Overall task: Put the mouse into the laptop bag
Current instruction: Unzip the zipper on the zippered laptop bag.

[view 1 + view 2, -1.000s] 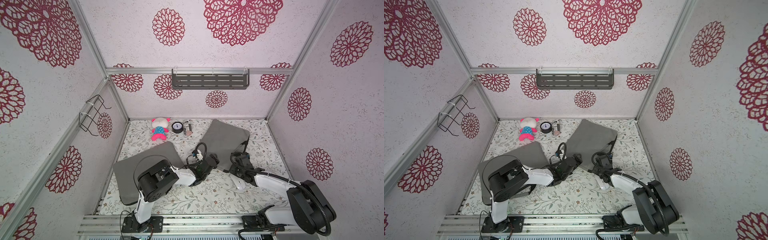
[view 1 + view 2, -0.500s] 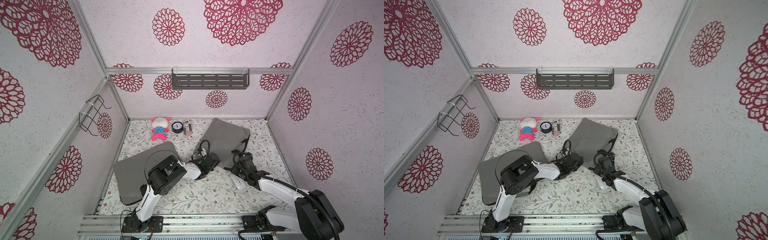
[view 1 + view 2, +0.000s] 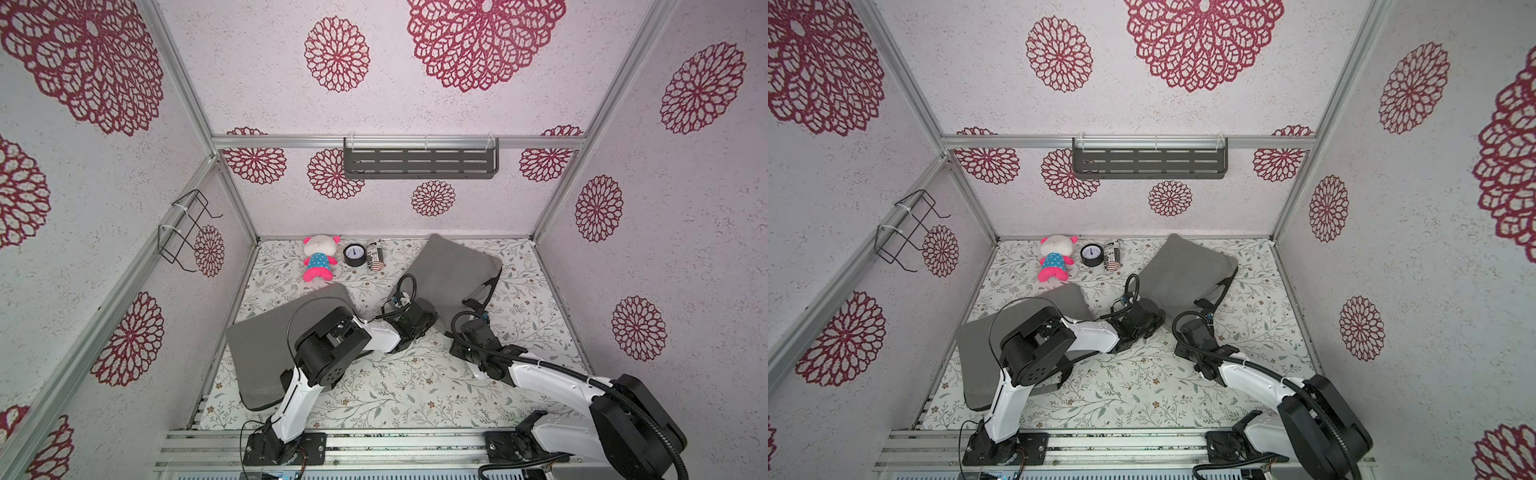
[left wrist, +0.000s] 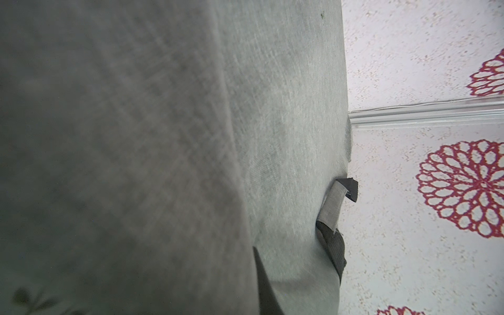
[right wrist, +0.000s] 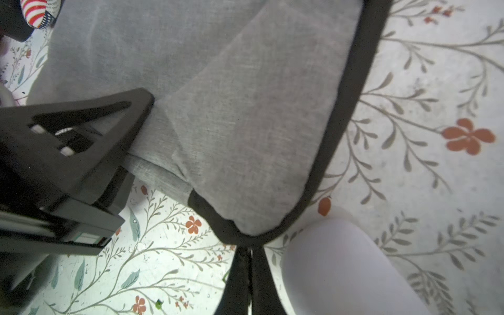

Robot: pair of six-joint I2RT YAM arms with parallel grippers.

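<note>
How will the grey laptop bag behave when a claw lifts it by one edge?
Probably floppy: the laptop bag is woven cloth that creases and folds near its black trim. It likely sags rather than staying flat. The rough weave should not slip much.

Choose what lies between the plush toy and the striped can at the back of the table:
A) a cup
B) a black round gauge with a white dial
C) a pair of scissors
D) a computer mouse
B: in both top views, the black round gauge lies between the plush toy and the striped can.
</note>
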